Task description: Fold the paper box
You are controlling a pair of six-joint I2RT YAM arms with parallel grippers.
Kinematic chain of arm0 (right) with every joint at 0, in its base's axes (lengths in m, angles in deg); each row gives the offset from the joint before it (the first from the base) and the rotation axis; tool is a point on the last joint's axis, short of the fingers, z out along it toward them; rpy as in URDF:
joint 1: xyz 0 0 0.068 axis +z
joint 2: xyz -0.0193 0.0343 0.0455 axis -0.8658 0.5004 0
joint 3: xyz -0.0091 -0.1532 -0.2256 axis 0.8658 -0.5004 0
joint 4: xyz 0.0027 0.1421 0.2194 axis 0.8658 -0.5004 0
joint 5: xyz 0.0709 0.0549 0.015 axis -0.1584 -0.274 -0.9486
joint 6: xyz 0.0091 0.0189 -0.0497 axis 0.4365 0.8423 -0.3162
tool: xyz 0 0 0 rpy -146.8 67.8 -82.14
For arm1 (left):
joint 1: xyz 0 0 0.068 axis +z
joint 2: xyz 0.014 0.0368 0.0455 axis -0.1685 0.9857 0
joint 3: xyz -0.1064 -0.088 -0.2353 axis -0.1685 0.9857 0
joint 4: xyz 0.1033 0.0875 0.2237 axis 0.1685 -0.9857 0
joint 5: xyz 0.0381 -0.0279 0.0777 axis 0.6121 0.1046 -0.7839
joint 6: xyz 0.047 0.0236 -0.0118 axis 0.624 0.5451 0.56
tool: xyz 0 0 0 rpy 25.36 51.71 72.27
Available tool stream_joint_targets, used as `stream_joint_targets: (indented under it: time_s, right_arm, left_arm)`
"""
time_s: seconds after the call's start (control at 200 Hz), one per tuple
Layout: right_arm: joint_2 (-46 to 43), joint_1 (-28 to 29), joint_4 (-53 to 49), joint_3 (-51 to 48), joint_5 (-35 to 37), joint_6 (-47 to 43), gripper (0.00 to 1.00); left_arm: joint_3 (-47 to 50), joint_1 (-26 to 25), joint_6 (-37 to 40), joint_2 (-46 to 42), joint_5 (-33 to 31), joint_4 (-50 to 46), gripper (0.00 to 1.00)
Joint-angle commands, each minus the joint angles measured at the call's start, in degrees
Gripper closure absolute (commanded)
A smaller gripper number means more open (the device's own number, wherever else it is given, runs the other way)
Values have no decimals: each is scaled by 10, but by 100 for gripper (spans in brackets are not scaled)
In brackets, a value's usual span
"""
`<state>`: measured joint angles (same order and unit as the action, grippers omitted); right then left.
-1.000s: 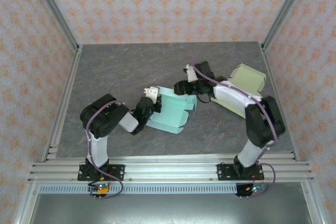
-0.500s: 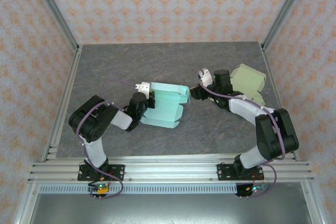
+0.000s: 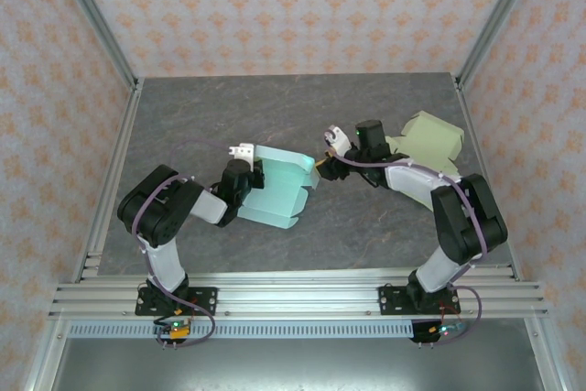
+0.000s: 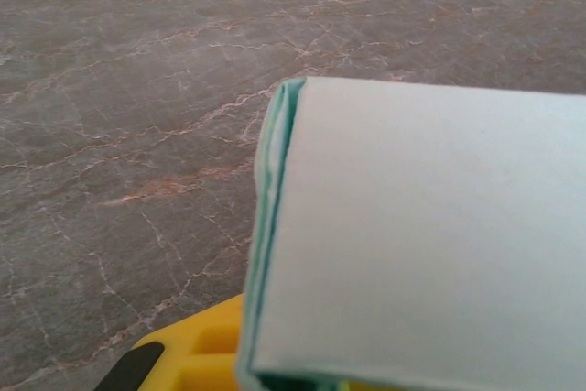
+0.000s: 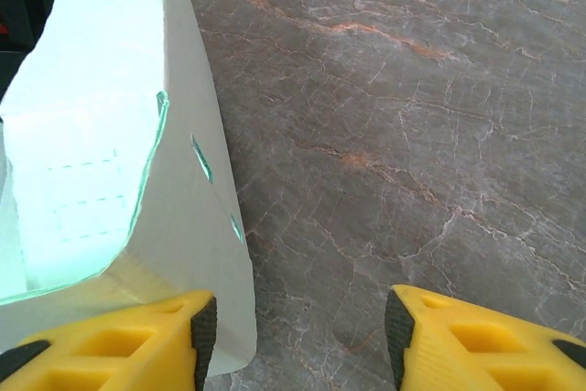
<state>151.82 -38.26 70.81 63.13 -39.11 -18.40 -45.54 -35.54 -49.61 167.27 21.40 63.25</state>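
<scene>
The teal paper box (image 3: 277, 187) lies partly folded at the table's middle, one wall raised. My left gripper (image 3: 245, 174) holds its left edge, shut on it. In the left wrist view the box's pale panel (image 4: 421, 235) covers the jaws and one yellow finger (image 4: 188, 356) shows under its folded edge. My right gripper (image 3: 322, 160) sits at the box's far right corner, open. In the right wrist view the box's flap (image 5: 119, 135) stands at the left, its lower edge in front of the left finger (image 5: 197, 336), with bare table between the fingers.
A second, pale green folded box (image 3: 430, 141) sits at the back right, behind the right arm. The grey stone table (image 3: 229, 107) has bare room at the back and left. Aluminium frame rails (image 3: 114, 171) run along its sides.
The right gripper swung away to the right, then came back left to the box's corner. The left gripper and the box shifted left and the box's wall turned up.
</scene>
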Motion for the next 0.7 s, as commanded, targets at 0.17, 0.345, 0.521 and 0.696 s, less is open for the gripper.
stream_joint_targets:
  time_s: [0.17,0.345,0.521,0.696]
  right_arm:
    - [14,27,-15,-1,-75,-59,47]
    - [19,15,-61,9,-114,-142,48]
    - [11,15,-83,18,-112,-190,53]
    - [8,11,-106,22,-125,-214,48]
  left_arm:
    - [26,-6,-8,0,-31,35,100]
    - [28,-6,14,-13,-25,30,100]
    - [27,-6,33,-31,-35,-8,100]
    - [29,-5,39,-31,-47,-8,100]
